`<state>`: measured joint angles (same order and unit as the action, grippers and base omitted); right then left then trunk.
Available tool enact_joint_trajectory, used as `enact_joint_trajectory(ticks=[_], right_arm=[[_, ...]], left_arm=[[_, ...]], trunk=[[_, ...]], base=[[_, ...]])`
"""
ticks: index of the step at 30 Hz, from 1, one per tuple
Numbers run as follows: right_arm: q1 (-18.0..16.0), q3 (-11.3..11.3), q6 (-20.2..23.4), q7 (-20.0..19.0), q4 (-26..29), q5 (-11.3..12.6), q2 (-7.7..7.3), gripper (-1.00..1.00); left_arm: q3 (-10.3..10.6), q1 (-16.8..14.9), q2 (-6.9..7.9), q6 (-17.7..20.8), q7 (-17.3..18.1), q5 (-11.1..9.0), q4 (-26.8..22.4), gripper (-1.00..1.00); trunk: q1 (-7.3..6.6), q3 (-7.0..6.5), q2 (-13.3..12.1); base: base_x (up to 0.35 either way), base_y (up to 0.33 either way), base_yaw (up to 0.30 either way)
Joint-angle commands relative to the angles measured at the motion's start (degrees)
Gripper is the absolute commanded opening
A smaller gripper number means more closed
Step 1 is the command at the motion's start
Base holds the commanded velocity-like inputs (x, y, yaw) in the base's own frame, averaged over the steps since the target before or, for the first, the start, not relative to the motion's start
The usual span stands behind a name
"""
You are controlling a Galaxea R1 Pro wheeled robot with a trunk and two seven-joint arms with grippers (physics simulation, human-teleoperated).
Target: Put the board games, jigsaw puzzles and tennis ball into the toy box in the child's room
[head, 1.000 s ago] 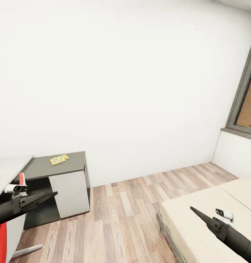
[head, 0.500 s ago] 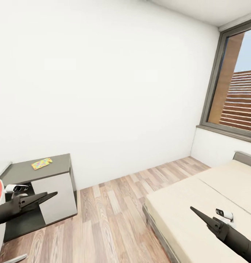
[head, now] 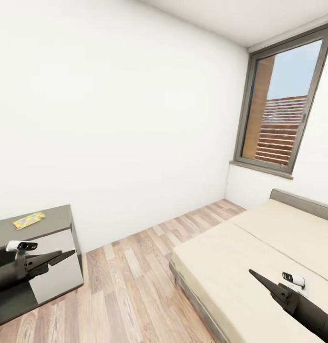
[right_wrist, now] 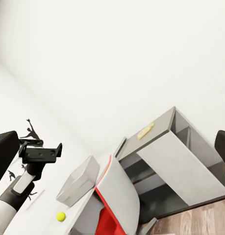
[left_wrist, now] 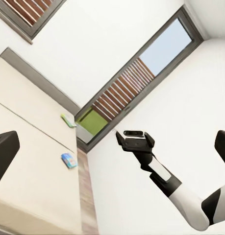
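White walls (head: 126,119), plank floor (head: 135,286), grey-framed window (head: 283,109) (daylight outside)

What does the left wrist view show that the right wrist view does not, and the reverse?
Left wrist view, not the right: the bed with two board games on it, and a window. Right wrist view, not the left: the table with a jigsaw puzzle, the toy box, the tennis ball and a red chair. Both: white wall, wood floor.
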<state>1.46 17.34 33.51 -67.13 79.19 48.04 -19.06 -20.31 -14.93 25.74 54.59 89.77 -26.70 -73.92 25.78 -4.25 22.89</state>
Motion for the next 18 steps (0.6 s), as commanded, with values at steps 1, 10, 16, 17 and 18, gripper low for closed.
enact_joint_trajectory(ticks=[1,10,16,17,18], right_arm=[[0.0,0.0,0.5,0.0,0.0,0.4,-0.02,1.0],[0.0,-0.1,0.6,0.1,-0.1,0.4,-0.02,1.0],[0.0,0.1,0.7,0.2,-0.1,0.4,-0.02,1.0],[0.0,0.1,0.7,0.2,-0.1,0.4,-0.02,1.0],[-0.1,0.1,0.7,0.2,-0.2,0.4,-0.02,1.0]], left_arm=[[0.0,0.0,0.01,0.6,0.2,0.1,0.0,1.0],[0.0,0.0,0.01,0.6,0.2,0.1,0.0,1.0],[0.0,0.0,-0.06,0.6,0.2,0.1,0.0,1.0],[0.0,0.0,-0.07,0.6,0.2,0.1,0.0,1.0],[0.0,0.0,-0.05,0.6,0.2,0.1,0.0,1.0]], trunk=[[0.01,-0.04,0.0],[0.01,-0.44,0.0],[0.01,-0.71,0.0],[0.01,-0.76,0.0],[0.01,-0.8,0.0]], base=[[-0.139,0.0,-0.274],[-0.045,0.0,-0.274],[-0.004,0.0,-0.272],[-0.001,0.0,-0.27],[-0.006,0.0,-0.27]])
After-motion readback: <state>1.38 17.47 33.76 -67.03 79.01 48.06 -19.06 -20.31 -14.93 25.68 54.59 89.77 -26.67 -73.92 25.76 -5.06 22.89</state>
